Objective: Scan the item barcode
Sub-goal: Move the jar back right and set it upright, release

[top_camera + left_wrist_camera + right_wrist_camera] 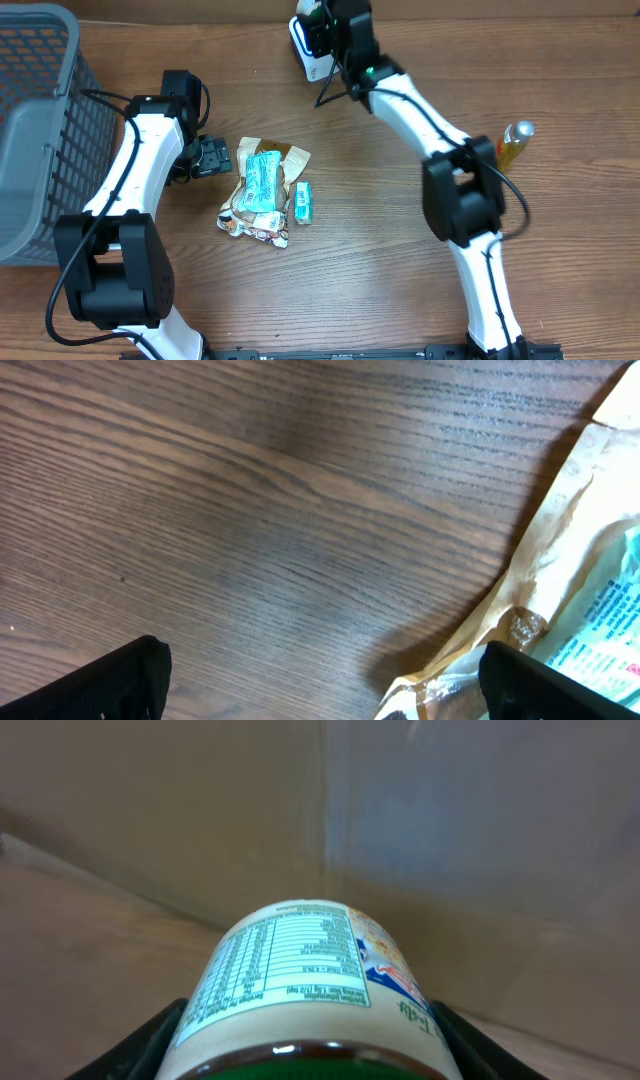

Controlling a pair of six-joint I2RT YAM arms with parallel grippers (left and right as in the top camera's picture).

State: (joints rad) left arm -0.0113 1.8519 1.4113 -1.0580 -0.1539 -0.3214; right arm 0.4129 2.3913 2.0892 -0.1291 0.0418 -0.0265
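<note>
The right gripper (322, 45) is closed on a jar (303, 45), the item to be scanned, and holds it up at the far edge of the surface (400, 280). In the right wrist view the jar (300, 970) sits between the two fingers (150, 1042) with its white nutrition label facing the camera and a green rim at the bottom edge of the frame. No barcode can be made out on it. The left gripper (212, 155) is wide open and holds nothing. It hovers low over bare wood, and just beyond its fingertips lies a heap of crumpled packets (260, 190) – brown paper with a teal wrapper on top. A small green box (303, 200) lies on the far side of that heap. Behind the left arm stands a grey wire basket (40, 120). A yellow bottle (515, 140) stands well apart from the right gripper, beside that arm's elbow.
</note>
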